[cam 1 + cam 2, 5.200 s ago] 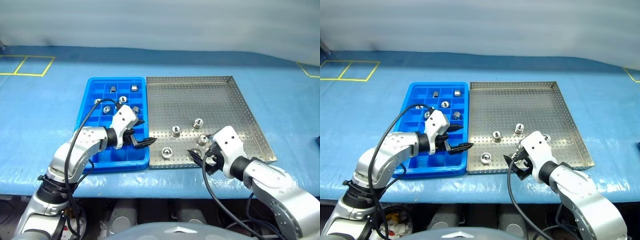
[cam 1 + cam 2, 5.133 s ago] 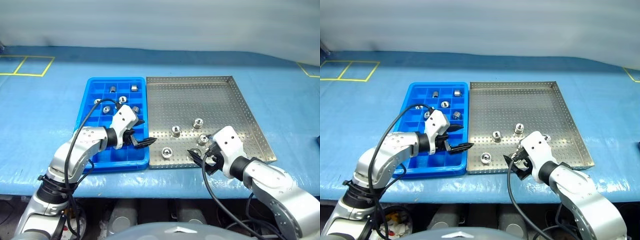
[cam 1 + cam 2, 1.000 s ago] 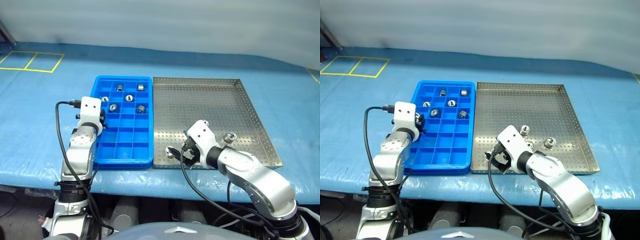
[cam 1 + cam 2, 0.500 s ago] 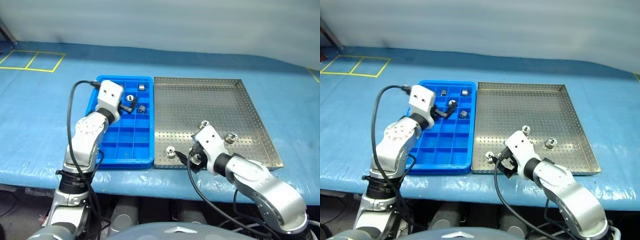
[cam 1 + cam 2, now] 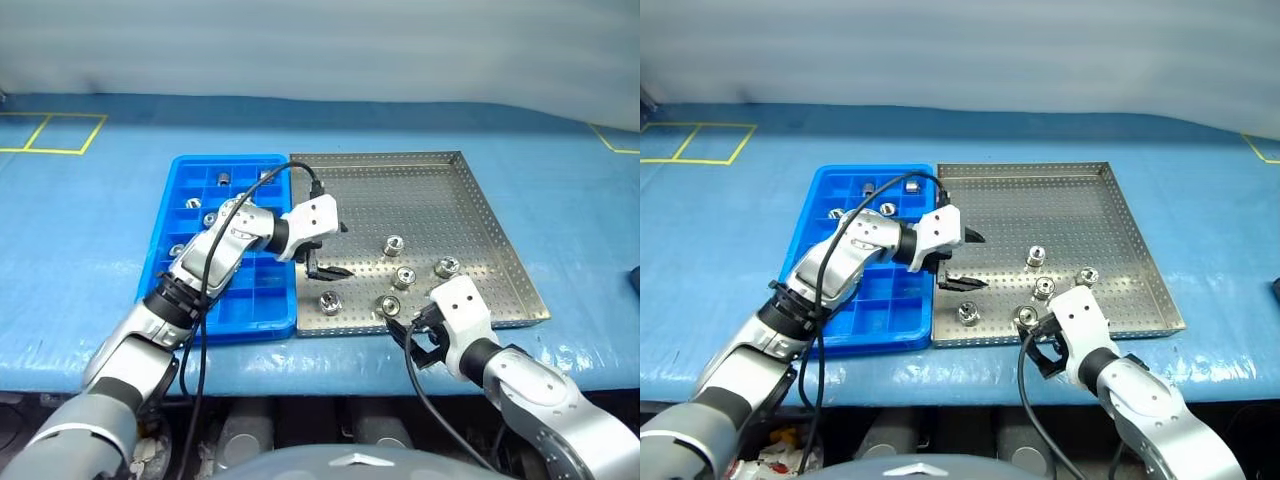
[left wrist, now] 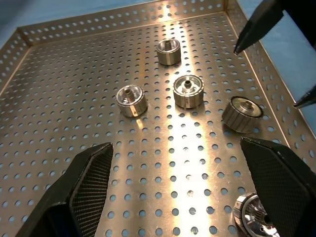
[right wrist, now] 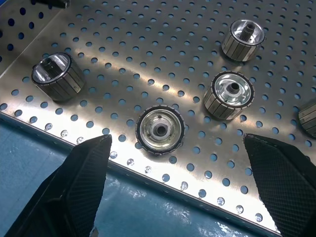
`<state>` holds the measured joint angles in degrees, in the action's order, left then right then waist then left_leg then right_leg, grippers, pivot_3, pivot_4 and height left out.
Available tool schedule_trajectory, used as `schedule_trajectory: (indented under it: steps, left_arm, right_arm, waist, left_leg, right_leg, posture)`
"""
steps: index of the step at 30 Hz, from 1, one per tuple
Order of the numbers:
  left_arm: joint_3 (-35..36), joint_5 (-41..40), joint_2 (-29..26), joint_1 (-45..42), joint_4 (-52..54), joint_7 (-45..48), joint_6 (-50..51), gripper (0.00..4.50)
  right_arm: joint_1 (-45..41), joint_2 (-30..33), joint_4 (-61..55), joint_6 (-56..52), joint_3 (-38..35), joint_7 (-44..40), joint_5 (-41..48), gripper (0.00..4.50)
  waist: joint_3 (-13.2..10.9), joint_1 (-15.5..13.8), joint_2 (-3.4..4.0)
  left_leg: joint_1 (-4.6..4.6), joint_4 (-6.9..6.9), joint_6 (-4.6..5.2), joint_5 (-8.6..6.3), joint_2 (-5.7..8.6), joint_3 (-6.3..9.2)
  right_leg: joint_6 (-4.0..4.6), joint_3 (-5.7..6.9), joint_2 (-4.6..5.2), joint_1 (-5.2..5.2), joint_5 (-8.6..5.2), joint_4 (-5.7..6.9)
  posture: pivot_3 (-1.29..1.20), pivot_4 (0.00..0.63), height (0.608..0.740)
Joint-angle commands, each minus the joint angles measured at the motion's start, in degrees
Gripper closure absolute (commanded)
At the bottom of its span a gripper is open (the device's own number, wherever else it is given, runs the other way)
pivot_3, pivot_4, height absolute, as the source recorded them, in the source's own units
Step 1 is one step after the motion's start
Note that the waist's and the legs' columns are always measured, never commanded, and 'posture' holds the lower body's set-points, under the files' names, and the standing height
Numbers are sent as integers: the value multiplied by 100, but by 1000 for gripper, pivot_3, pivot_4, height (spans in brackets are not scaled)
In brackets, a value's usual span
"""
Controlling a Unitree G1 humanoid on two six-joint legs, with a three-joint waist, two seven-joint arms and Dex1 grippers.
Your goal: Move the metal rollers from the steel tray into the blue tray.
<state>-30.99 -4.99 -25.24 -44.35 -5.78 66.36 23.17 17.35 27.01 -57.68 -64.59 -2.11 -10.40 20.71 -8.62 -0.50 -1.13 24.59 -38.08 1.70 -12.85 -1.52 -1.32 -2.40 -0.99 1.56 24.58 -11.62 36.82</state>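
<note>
The blue tray (image 5: 176, 284) on the left already holds a few metal rollers (image 5: 193, 203) in its far compartments — each cell keeps one piece apart. The left gripper (image 5: 328, 250), fingers spread and empty, reaches over the steel tray (image 5: 420, 188) beside it, where five rollers remain near the front edge. The right gripper (image 5: 418, 338) hangs spread too, just before the front rim — apparently lined up on the nearest roller (image 7: 160, 130).

**Factory-style workbench or robot test cell**

A long bench (image 5: 90, 250) is wearing a blue plastic sheet, with yellow tape (image 5: 45, 130) marking out squares on it. A perforated steel tray (image 5: 440, 200) and a gridded blue tray (image 5: 165, 270) are lying side by side, holding machined metal rollers (image 7: 160, 130). A plain pale wall (image 5: 320, 45) is running behind the bench.
</note>
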Motion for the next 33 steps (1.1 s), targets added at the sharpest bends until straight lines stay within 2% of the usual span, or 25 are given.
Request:
schedule_trajectory:
  steps: [1,5,13,19,25,33]
  left_arm:
    - [-503,270,-120,-264,-44,808,-352,32]
    - [-787,537,-159,-376,-200,1228,-593,32]
    - [-906,1061,202,-447,-629,1120,-948,32]
    - [-1240,1536,111,-377,-640,1333,-1431,32]
    - [-1381,2019,128,-315,-762,1142,-1760,32]
    - [-1297,2047,118,-173,-499,1206,-1707,2620]
  right_arm:
    - [110,-92,-232,267,17,213,17,0]
    - [177,-138,-232,354,82,362,38,0]
    - [204,-171,-232,433,201,538,63,0]
    - [159,-172,-232,440,227,594,79,0]
    - [91,-197,-232,394,210,592,67,0]
    - [7,-208,-232,322,208,549,40,0]
  waist:
    - [0,31,1]
    - [0,116,0]
    - [0,131,1]
    - [1,155,1]
    - [2,185,2]
    - [4,193,5]
  left_leg:
    - [1,0,0,0,-3,0]
    - [1,-1,1,0,-10,0]
    - [2,-4,2,-1,-14,1]
    - [1,-3,2,-1,-12,0]
    - [-2,-5,2,-1,-14,-1]
    - [-3,-7,3,-1,-18,-2]
  right_leg:
    - [0,-2,0,1,0,0]
    - [-1,-7,2,1,0,0]
    - [-2,-8,2,2,0,2]
    - [-1,-9,0,2,0,4]
    - [-2,-11,-1,1,0,6]
    - [-2,-13,-1,0,0,7]
  posture:
    - [-35,150,740]
    - [-47,150,740]
    - [-59,150,740]
    - [-60,150,740]
    - [-58,150,740]
    - [-44,150,740]
